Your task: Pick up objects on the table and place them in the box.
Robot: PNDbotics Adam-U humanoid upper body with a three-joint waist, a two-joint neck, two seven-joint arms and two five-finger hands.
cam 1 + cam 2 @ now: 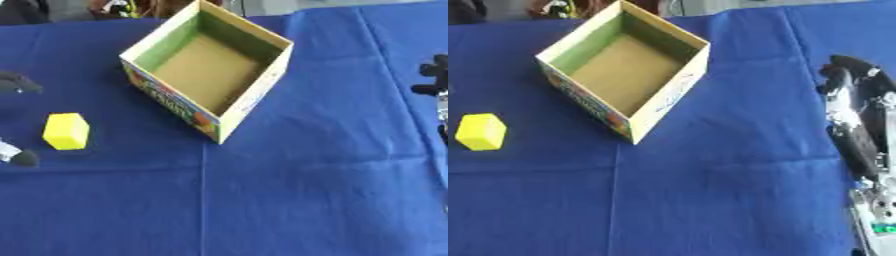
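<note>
Left hand [17,85] barely in the left eye view: dark fingertips at the left edge, spread either side of the yellow block [66,131], touching nothing; looks open. Block lies left of the open box [262,92], apart from it. Best closed squarely on opposite faces, lifted above the near wall, released over the bare floor.

Right eye view: right hand [852,107] idle at the right edge, fingers partly curled, well clear of block and box.
</note>
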